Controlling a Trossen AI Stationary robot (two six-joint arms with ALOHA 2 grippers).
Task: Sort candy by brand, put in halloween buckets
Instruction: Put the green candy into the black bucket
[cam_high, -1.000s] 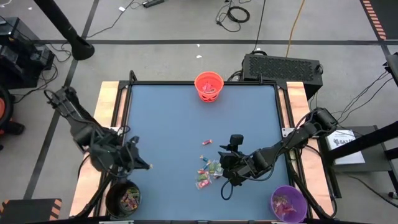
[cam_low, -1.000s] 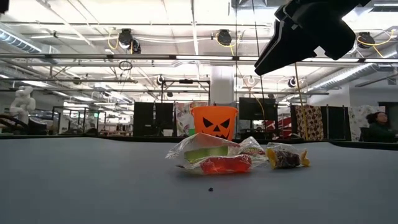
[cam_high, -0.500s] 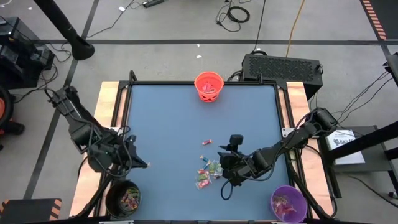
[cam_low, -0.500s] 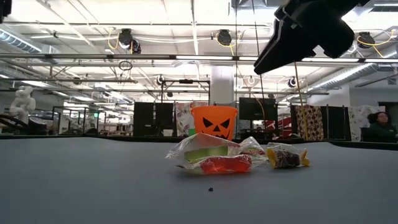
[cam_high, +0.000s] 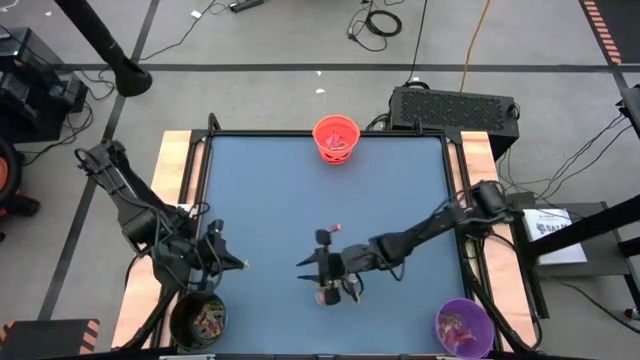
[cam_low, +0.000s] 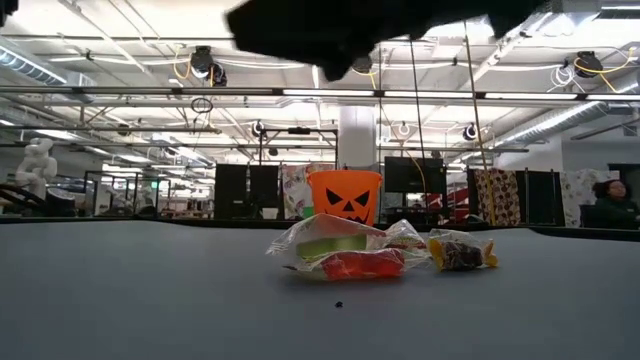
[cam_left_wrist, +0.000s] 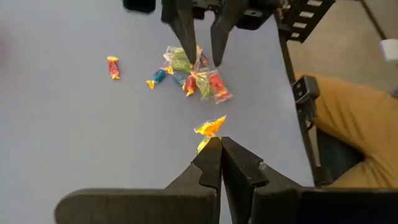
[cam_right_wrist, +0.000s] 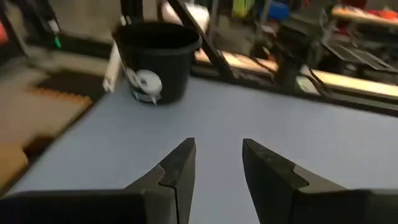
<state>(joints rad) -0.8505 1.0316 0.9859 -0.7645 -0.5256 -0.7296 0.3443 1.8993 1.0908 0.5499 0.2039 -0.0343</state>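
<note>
A small pile of candy (cam_high: 337, 289) in red, green and blue wrappers lies on the blue table; it also shows in the left wrist view (cam_left_wrist: 194, 76) and the low view (cam_low: 372, 251). One red sweet (cam_high: 333, 229) lies apart. My right gripper (cam_high: 303, 266) is open over the pile's left side, its fingers facing the black bucket (cam_right_wrist: 158, 60). My left gripper (cam_left_wrist: 219, 142) hovers right of the black bucket (cam_high: 198, 319), shut on a yellow-orange sweet (cam_left_wrist: 210, 127). The orange bucket (cam_high: 336, 138) stands at the far edge and the purple bucket (cam_high: 463, 327) at the near right corner. My left gripper pinches the yellow-orange sweet between its two fingertips by one end of the wrapper (cam_left_wrist: 209, 136). The rest of the sweet sticks out beyond the fingertips. It appears lifted clear of the table.
The black and purple buckets hold several sweets. A wooden frame (cam_high: 181, 170) borders the table on the left and right. Bare table lies between the pile and the orange bucket. A dark box (cam_high: 455, 107) sits beyond the far right corner. A person (cam_low: 606, 204) sits far behind.
My right arm has reached toward the table's left, carrying its gripper from the pile's right side across to its left side, now facing the black bucket. The pile has stayed where it was. My left gripper has kept about still, shut on its sweet.
</note>
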